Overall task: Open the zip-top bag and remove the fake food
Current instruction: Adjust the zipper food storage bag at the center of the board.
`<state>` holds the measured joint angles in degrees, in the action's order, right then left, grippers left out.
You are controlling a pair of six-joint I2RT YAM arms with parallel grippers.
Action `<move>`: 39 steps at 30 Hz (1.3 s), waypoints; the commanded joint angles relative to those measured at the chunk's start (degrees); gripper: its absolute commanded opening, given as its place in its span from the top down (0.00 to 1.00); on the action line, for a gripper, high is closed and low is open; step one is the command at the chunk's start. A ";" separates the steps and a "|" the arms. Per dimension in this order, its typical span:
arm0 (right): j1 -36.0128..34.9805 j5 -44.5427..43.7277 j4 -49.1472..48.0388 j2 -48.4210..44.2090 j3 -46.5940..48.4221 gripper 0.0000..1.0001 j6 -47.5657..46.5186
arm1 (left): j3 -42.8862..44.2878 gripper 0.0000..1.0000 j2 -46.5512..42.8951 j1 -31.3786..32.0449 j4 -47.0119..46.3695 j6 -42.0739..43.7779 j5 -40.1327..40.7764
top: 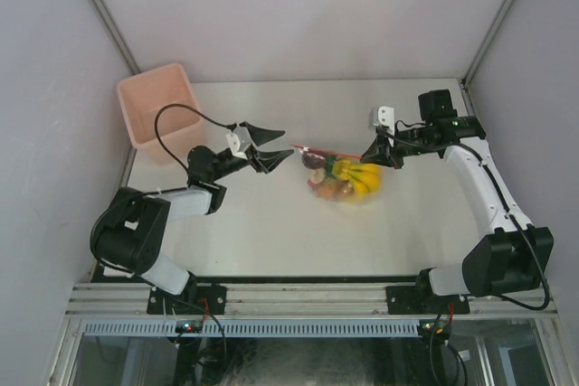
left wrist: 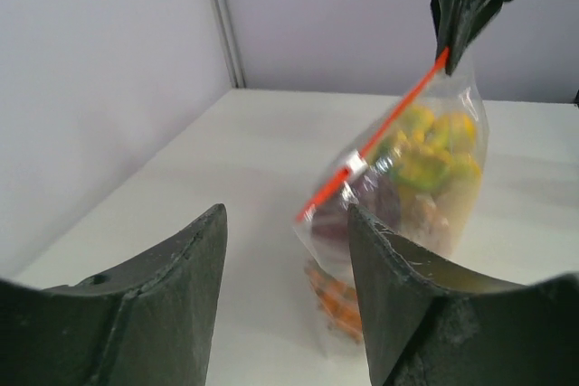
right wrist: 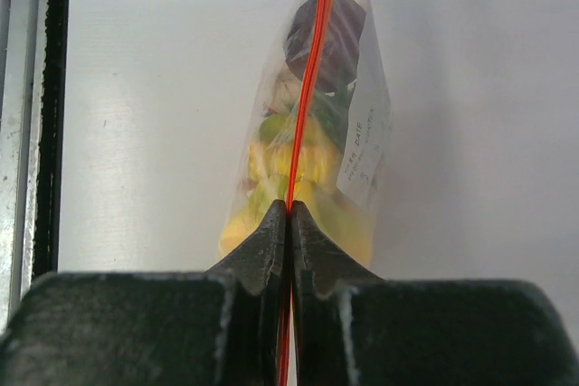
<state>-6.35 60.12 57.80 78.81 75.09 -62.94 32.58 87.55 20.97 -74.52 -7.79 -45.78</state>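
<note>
The zip-top bag [top: 344, 180] hangs just over the table, clear and crinkly, its red zip strip [top: 327, 151] running along the top. My right gripper [top: 374, 158] is shut on the strip's right end; its jaws are pressed together on the red line [right wrist: 289, 210]. Inside the bag sits the fake food [top: 360, 178]: yellow banana pieces [right wrist: 298, 169], green bits, and a dark purple piece [right wrist: 326, 33]. My left gripper [top: 285, 145] is open, at the strip's free left end [left wrist: 308, 210], which shows just off its right finger [left wrist: 380, 259]. I cannot tell whether they touch.
A pink square bin [top: 156, 101] stands at the table's back left corner. Grey walls close in the left, back and right sides. The metal rail of the near table edge [right wrist: 27, 133] shows in the right wrist view. A white label [right wrist: 366, 146] sticks to the bag.
</note>
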 commanded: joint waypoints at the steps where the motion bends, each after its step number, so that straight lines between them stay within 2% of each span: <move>1: 0.01 4.02 3.40 0.22 3.10 1.00 -6.57 | 7.83 0.42 3.38 -0.09 -4.89 0.40 -6.23; 6: 0.27 3.92 4.13 0.99 4.08 1.00 -6.50 | 11.77 0.55 8.19 0.61 -5.07 -3.71 -13.36; 14: 1.20 4.04 4.25 1.06 4.49 1.00 -6.50 | 11.70 0.57 9.22 1.02 -5.11 -3.80 -16.14; 22: 1.52 5.18 5.57 2.14 5.67 1.00 -7.20 | 10.95 0.52 8.70 0.60 -5.11 -0.66 -14.85; 26: 1.60 5.20 5.79 2.14 5.62 1.00 -7.36 | 12.37 0.53 10.93 1.35 -5.11 0.03 -14.69; 32: 1.60 5.56 5.79 2.57 5.71 1.00 -7.29 | 15.02 0.61 13.17 2.59 -5.06 -1.58 -15.85; 34: 1.60 5.46 5.91 2.58 5.76 1.00 -7.16 | 15.31 0.66 13.51 2.96 -5.11 -1.88 -15.96; 36: 1.60 5.05 5.90 2.54 5.77 1.00 -7.20 | 15.64 0.79 13.46 3.23 -5.11 -2.46 -16.17; 38: 1.46 4.52 5.64 2.33 5.92 1.00 -6.88 | 15.60 0.98 13.01 3.32 -5.18 -3.31 -15.79; 39: 1.55 4.29 5.50 2.20 6.13 0.97 -6.70 | 15.32 0.99 12.55 3.42 -5.17 -3.77 -15.07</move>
<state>-4.95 62.19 64.16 81.47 78.24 -68.86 45.50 100.99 23.88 -77.30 -10.24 -60.84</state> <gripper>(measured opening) 0.003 0.059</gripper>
